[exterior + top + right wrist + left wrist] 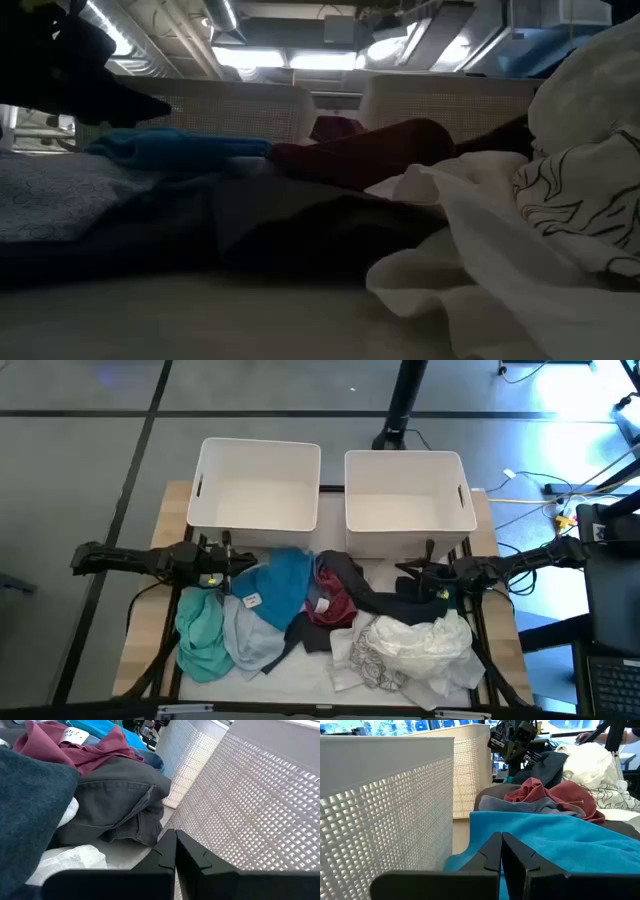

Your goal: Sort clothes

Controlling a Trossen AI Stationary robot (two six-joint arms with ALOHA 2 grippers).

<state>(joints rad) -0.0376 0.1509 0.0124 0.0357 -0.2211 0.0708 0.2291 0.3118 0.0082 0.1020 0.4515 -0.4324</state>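
The clothes lie in a heap on the near half of the table: teal-green [200, 638], pale grey-blue [250, 642], bright blue [285, 585], dark red [335, 602], black [385, 602], white [420, 640] and patterned white [372, 672]. My left gripper [248, 566] is shut, level, pointing toward the table's right. It hangs just above the bright blue garment [560, 840], with nothing between its fingers. My right gripper [402, 569] is shut and points toward the table's left. It sits between the black garment [120, 805] and the right bin.
Two white bins stand side by side along the far edge, the left bin [260, 447] and the right bin [405, 455]. Their perforated walls [395, 815] [250, 810] are close beside each gripper. A dark stand [400, 410] rises beyond the table.
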